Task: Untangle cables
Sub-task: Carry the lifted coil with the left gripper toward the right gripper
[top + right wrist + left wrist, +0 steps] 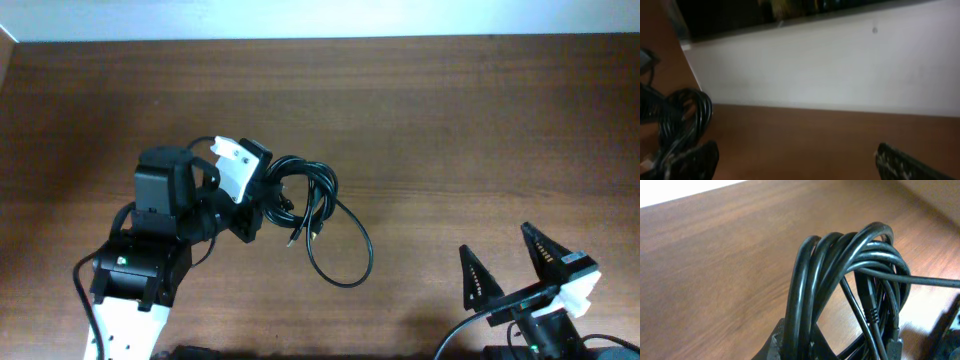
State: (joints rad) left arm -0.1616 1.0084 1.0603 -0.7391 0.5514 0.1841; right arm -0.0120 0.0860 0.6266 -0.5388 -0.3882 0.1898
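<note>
Right now the left claw (258,196) is clenched on the cables (305,190), pinching several turns of the coil together at its 9 o'clock side. The bundle sits just left of the middle of the table (450,110), and it is lifted clear of the wood. The right claw (510,272) is spread wide and holds nothing, well apart from the coil at about 4 o'clock, near the front edge. I judge the step in hand to be anchoring the coil with the left claw while the right one comes in to draw 1 strand free. The best target looks like the loose loop (352,268) that trails out toward 5 o'clock, since it lies clear of the dense part and gives room for both fingers. The right claw should take only that 1 strand, near its far bend, and pull slowly toward 3 o'clock, away from the anchor. The plug ends (305,236) hang at 6 o'clock of the coil and could catch in the turns as the cord slides. The left wrist view shows thinner strands threaded through the arch of thicker ones, so a hard tug may tighten the tangle. Because the left grip squeezes many turns at once, the chosen strand may not slide until that grip eases a little.
</note>
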